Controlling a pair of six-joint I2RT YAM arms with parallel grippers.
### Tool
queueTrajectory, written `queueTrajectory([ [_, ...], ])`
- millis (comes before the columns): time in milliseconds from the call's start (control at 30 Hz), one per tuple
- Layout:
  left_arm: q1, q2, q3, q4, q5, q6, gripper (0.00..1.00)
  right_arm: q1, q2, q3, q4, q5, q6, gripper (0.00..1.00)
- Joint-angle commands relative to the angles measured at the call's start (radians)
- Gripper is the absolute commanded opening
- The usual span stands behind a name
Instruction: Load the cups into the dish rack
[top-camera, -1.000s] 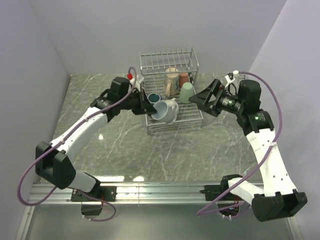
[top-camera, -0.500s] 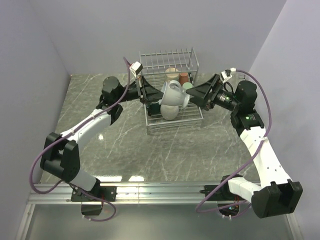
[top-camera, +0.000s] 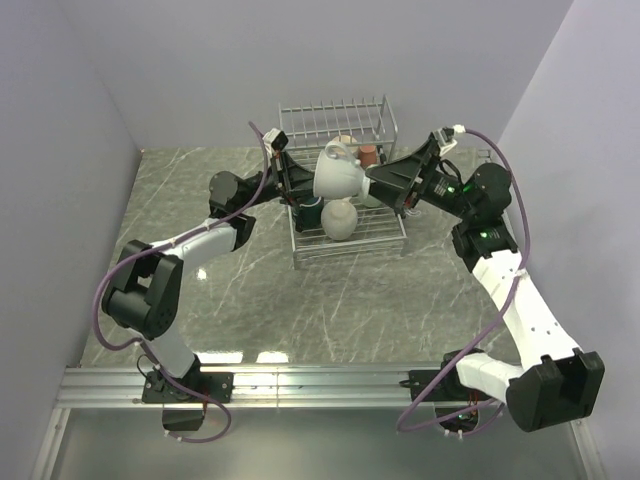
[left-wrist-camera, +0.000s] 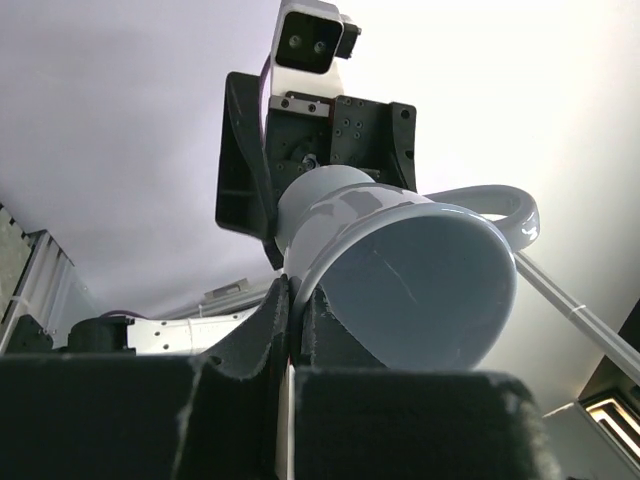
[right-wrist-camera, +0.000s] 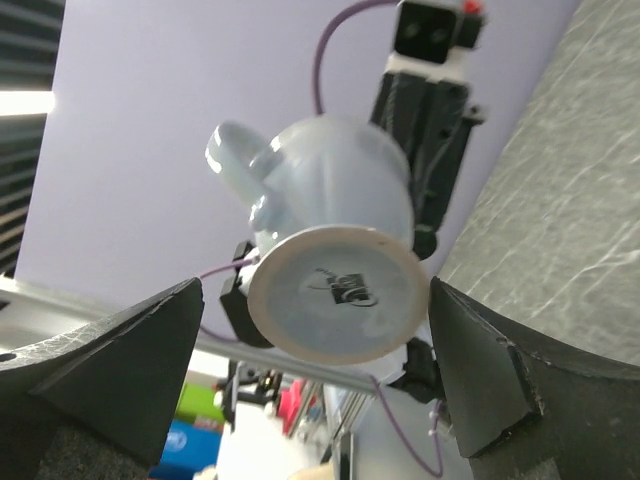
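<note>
- Pale blue-white glazed ceramic mug with a loop handle (top-camera: 338, 176) — held in the air over the silver wire dish rack (top-camera: 335, 115). It is tipped on its side, mouth toward the left arm, foot toward the right arm.
- Left gripper (left-wrist-camera: 297, 300) is clamped on the mug's rim, one finger inside the mouth and one outside. It is a thin pinch.
- Already in the rack, left to right: dark teal mug (top-camera: 309, 212), beige mug (top-camera: 340, 220), small reddish-brown mug (top-camera: 368, 155) further back. I can't make out the others.
- Right gripper (right-wrist-camera: 315, 290) — fingers spread wide either side of the mug's foot, not touching it, holding nothing.
- Handling, as a judgement:
  - The mug is rigid, and the glaze is probably slippery.
  - It would chip if knocked on the wire or on the other mugs.
  - It looks fairly heavy for a rim pinch alone.
  - The safest hold looks to be across the body just above the foot, keeping clear of the handle.
</note>
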Motion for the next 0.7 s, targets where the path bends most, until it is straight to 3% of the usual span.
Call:
queueTrajectory([
  [0,-0.003,-0.022,0.030,0.281,-0.047,-0.074,0.00,0.049,0.015,0.060,0.061,-0.015,0.008,1.00],
  [667,-0.011,-0.057,-0.024,0.250,-0.032,-0.039,0.00,0.091,0.077,0.105,0.036,0.046,-0.029,1.00],
])
